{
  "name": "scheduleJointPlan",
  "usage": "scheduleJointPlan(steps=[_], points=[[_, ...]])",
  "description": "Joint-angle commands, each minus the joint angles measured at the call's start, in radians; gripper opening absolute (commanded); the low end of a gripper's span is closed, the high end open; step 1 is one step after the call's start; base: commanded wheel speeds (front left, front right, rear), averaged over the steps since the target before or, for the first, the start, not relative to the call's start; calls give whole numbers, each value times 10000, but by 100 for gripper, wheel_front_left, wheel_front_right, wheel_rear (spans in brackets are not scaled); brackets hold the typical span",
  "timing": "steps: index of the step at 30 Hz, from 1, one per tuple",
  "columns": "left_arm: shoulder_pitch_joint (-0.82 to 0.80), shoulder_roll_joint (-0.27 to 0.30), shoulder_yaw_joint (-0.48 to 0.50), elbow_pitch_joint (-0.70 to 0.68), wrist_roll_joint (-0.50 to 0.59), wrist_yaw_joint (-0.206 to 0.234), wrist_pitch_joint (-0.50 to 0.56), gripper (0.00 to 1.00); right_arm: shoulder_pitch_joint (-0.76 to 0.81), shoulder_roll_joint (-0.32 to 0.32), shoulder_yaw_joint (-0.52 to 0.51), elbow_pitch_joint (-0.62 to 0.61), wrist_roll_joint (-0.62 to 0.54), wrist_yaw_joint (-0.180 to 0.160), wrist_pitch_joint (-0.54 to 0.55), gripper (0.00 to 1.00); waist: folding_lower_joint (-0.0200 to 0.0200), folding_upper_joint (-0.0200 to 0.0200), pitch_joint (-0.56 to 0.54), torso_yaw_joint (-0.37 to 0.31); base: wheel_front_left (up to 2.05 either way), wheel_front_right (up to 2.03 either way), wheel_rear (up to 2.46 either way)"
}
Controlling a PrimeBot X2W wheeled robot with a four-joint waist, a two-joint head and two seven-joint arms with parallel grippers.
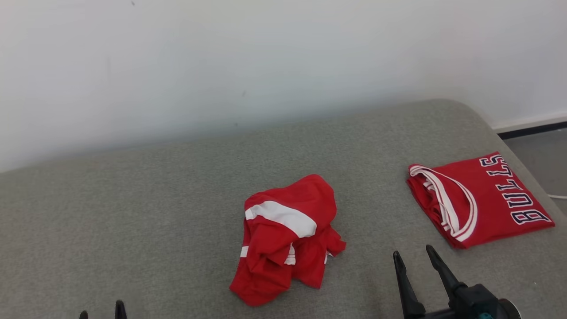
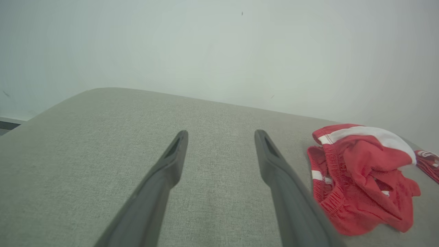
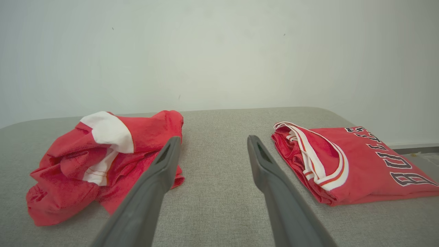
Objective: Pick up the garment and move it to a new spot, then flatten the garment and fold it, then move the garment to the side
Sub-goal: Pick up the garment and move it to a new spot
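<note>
Head view: crumpled red garment [image 1: 288, 239] with white bands lies bunched mid-cushion on nubby grey woven upholstery [image 1: 155, 212]; a flat-folded red jersey [image 1: 478, 199] sits well apart to its right; left gripper [image 2: 221, 135] and right gripper [image 1: 413, 252] jaws stand apart, empty.

A plain indoor room, something between a bedroom corner and a bare test room; which of the two cannot be told; a broad padded surface [image 1: 133, 221] covered in grey woven fabric, rounded at its corner like a mattress or an upholstered bench, stands right against a plain white wall [image 1: 266, 66]; at the right that wall meets a grey floor [image 1: 538, 155] along a pale skirting board [image 1: 531, 121] with a dark strip beneath it; a thin white cable [image 1: 559, 196] lies on the floor; clothing lies on the padding: a crumpled red garment [image 1: 288, 239] and, well apart, a folded red jersey [image 1: 483, 199] lettered BULLS.
</note>
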Motion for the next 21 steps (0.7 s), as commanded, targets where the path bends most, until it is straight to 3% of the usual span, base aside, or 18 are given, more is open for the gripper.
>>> scheduleJointPlan(steps=[1,10,21], points=[[161,-42,84,96,-26,-52,-25,100,161,-56,-40,78,-74,-28,1,100,1,0,-147,244,0,0,0],[571,-77,567,995,384,-522,-26,100,504,-57,-6,432,-89,-28,1,100,1,0,-286,487,0,0,0],[685,-94,898,1191,354,-736,-27,100,583,-20,94,399,18,-28,1,100,1,0,-270,417,0,0,0]])
